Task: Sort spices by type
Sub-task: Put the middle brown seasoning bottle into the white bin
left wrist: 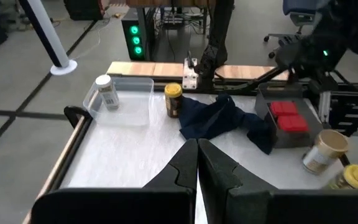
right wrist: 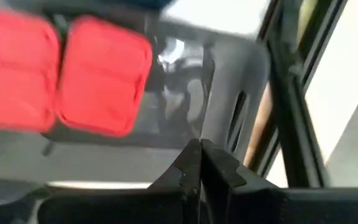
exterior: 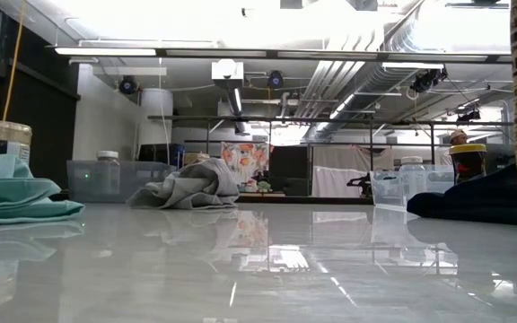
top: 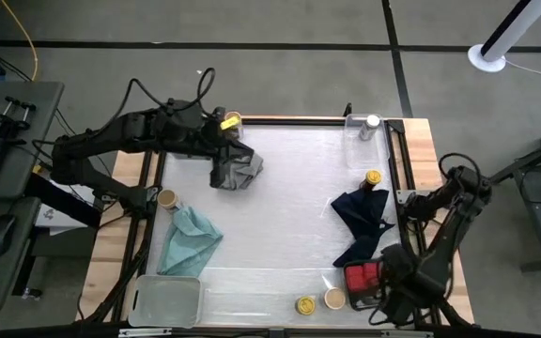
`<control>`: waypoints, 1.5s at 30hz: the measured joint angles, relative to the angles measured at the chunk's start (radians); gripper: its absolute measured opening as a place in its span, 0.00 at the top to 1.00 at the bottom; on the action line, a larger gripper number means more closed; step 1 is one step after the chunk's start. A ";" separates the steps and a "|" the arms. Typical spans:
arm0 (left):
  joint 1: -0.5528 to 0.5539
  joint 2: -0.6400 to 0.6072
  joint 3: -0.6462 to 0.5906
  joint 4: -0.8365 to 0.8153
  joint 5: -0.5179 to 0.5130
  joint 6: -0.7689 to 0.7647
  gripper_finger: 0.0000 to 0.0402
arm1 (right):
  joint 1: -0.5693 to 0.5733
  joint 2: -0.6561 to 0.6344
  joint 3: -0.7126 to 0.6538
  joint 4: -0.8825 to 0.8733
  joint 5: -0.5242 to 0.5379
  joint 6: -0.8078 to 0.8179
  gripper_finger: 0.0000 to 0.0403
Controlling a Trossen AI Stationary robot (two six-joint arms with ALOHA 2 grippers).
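The spices are spread over the table. A tan-lidded jar (top: 231, 120) stands at the far edge and another at the left. A white-lidded jar (top: 372, 124) stands in a clear tray (top: 353, 155). A yellow-lidded jar (top: 373, 177) stands by the navy cloth (top: 364, 221). Two red tins (top: 363, 275) sit in a dark holder, with a yellow-lidded jar (top: 305, 305) and a tan-lidded jar (top: 334, 299) beside them. My left gripper (left wrist: 197, 163) is shut over the grey cloth (top: 242, 169). My right gripper (right wrist: 199, 165) is shut beside the red tins (right wrist: 61, 74).
A teal cloth (top: 191, 239) lies at the left and a second clear tray (top: 167, 300) sits at the near left corner. A raised frame (top: 402, 160) borders the table. The middle of the white surface (top: 289, 216) is bare.
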 joint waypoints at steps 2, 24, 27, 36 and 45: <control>0.000 -0.019 0.000 -0.041 -0.002 -0.021 1.00 | 0.002 -0.020 0.009 -0.028 0.050 0.016 1.00; -0.119 -0.402 -0.472 -0.240 0.050 -0.359 1.00 | -0.532 -0.111 0.010 0.229 0.511 -0.829 1.00; -0.098 -0.442 -0.510 -0.357 -0.008 -0.463 0.99 | -0.600 -0.111 0.010 0.274 0.528 -0.926 1.00; 0.000 -0.445 -0.607 -0.715 -0.056 -0.684 0.76 | -0.803 -0.111 0.010 0.323 0.531 -1.144 0.99; 0.007 -0.409 -0.707 -0.725 0.074 -0.888 0.41 | -1.034 -0.111 0.010 0.462 0.349 -1.650 0.75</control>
